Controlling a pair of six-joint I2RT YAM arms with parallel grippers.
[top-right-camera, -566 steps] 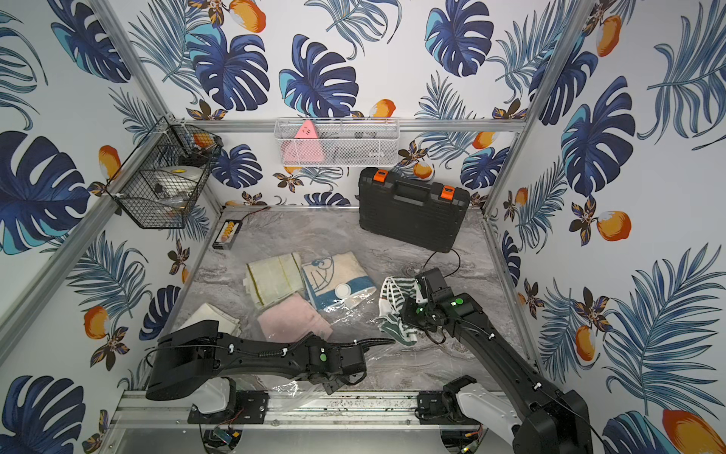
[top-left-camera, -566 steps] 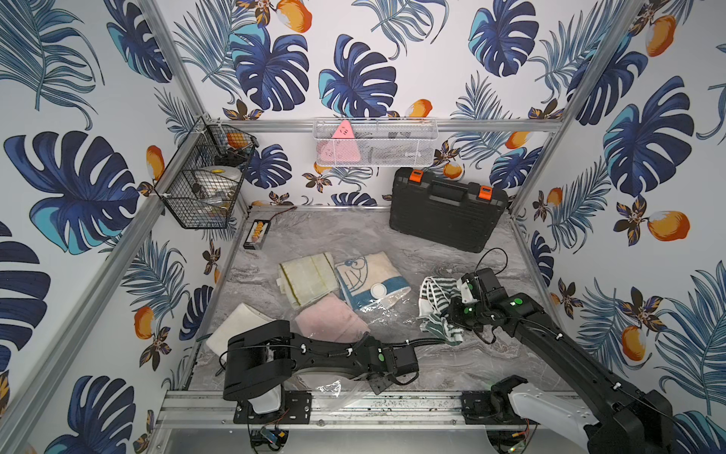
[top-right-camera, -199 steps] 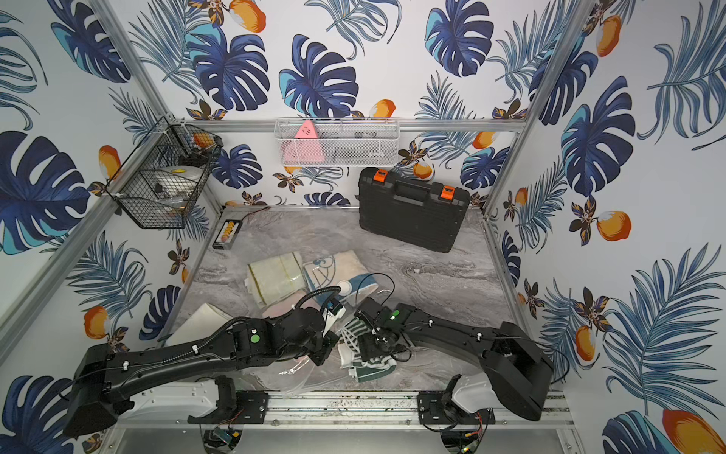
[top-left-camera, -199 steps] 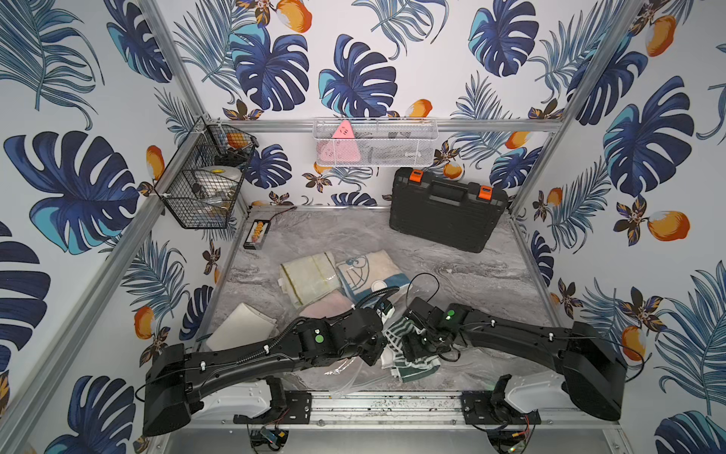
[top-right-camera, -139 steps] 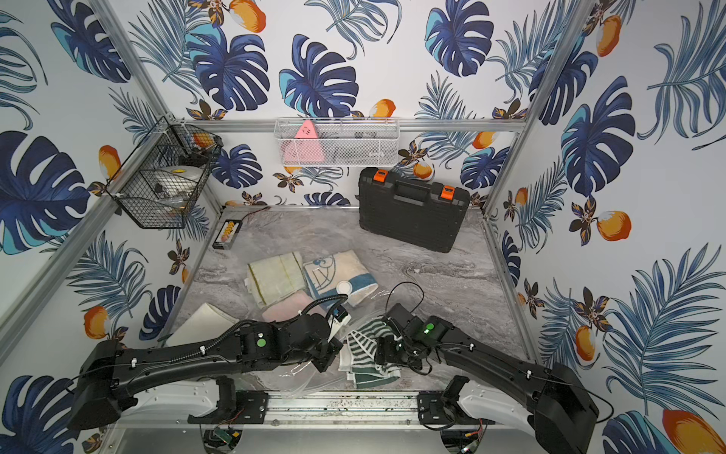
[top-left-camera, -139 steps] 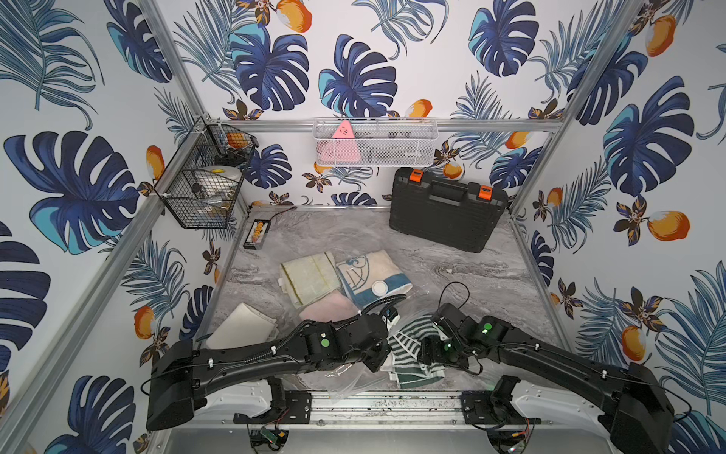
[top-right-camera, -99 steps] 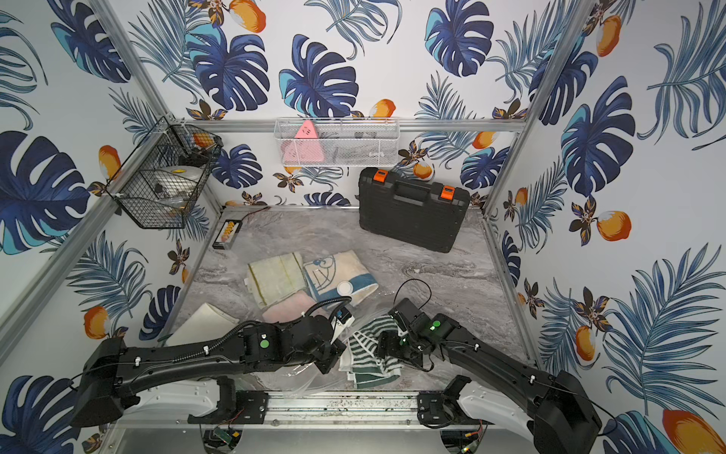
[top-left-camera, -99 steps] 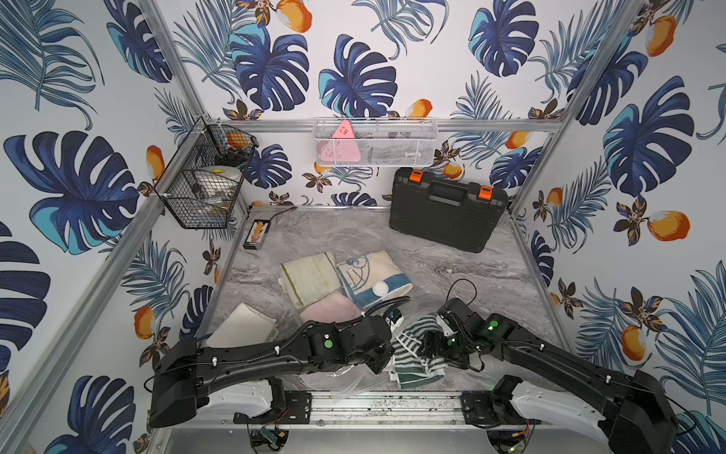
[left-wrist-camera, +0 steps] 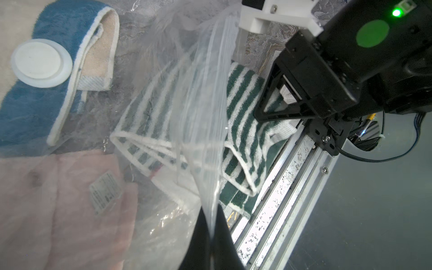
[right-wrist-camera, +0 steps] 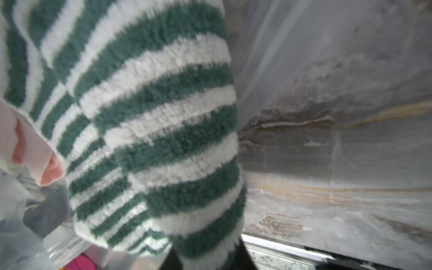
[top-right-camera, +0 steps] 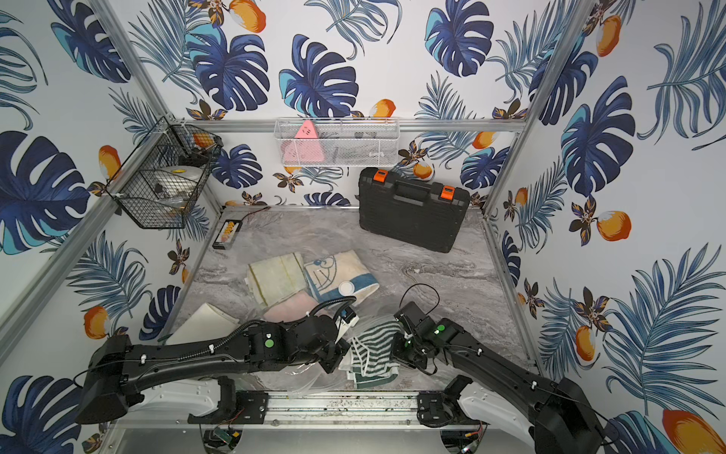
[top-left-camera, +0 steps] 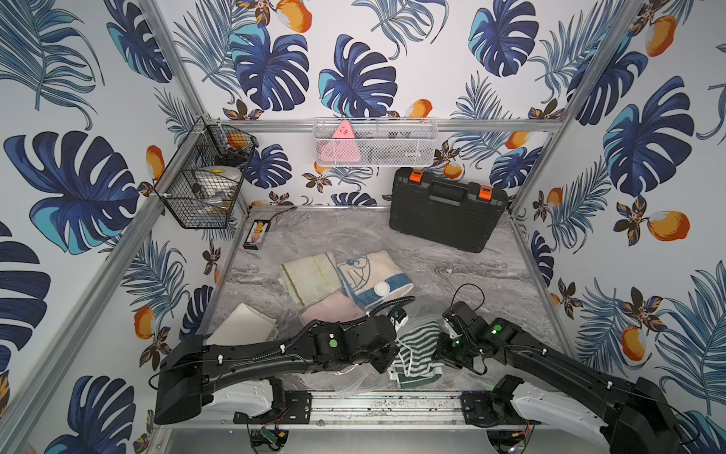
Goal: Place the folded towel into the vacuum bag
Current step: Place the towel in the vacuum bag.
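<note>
Clutter on your far left comes first: a black wire basket (top-left-camera: 204, 192) hangs on the left wall, and below it a small black box (top-left-camera: 257, 234) lies in the table's back left corner. Nearer you, a folded cream cloth (top-left-camera: 243, 328) sits on the marble table (top-left-camera: 491, 283), outside the plastic.

Next is the vacuum bag (top-left-camera: 355, 387), clear and crinkled, lying from mid-table to the front rail (top-left-camera: 393, 401). Through its film you see a pink towel (left-wrist-camera: 58, 198) and a blue-and-cream cartoon towel (top-left-camera: 373, 275), with the round white valve cap (top-left-camera: 381, 289) over the blue one. A pale yellow towel (top-left-camera: 310, 277) touches those two; you cannot tell whether it is inside the bag. On the back wall above them hangs a white mesh tray (top-left-camera: 375, 143) with a pink triangle in it.

Your left gripper (left-wrist-camera: 211, 236) is clenched on the bag's zip edge and holds that flap up off the table, as the left wrist view shows. Just right of it lies the striped towel (top-left-camera: 416, 350), green and white, folded but rumpled, at the table's front edge between your two grippers. Its left part is already under the raised plastic, in the bag's mouth. Its right part is outside, and one end reaches the front rail.

Your right gripper (top-left-camera: 440, 349) has its jaws closed on the towel's right side; the right wrist view shows pile bunched between the fingers. At back right, a black case (top-left-camera: 448, 214) with orange latches stands against the back wall.
</note>
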